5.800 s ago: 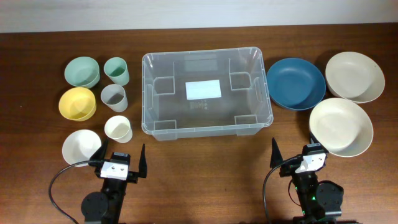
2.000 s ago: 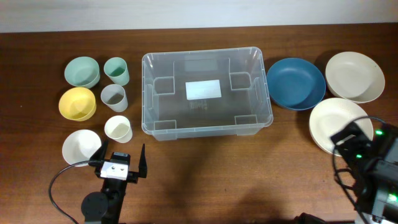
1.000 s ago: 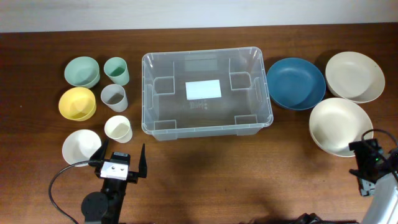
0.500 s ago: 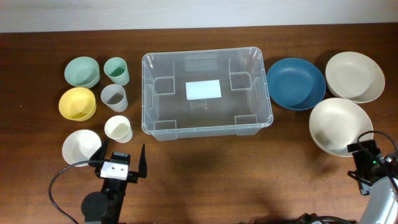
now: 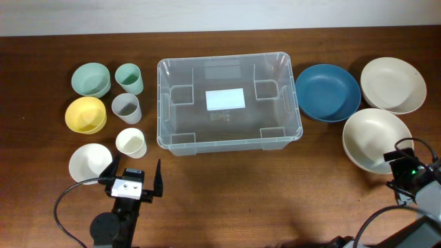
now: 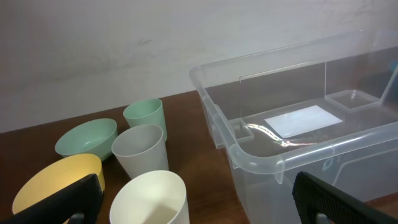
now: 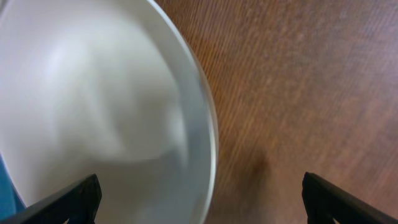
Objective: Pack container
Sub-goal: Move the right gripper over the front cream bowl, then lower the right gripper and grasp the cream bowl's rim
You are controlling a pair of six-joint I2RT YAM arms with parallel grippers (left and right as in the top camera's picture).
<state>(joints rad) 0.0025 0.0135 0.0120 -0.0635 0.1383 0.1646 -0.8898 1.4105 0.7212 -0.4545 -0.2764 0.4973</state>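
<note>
1. Right gripper [image 7: 202, 204], jaws spread, frames the nearer cream bowl's [image 5: 372, 138] rim: seat one finger inside before pinching.
2. Left gripper [image 5: 138, 169] rests spread.
3. The empty container [image 5: 207, 122] sits mid-table, left of that bowl.

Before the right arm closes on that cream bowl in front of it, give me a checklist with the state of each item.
1. Right hand open: ok, jaws stand wide.
2. Right hand lined up on the nearer cream bowl: ok, in the right wrist view the bowl's rim runs between the fingers.
3. Fingers low enough to straddle that rim: cannot tell.
4. Container upright with nothing in it: ok.
5. Left hand out of the way: ok, it is open at the table's near edge, far from the bowl.
</note>
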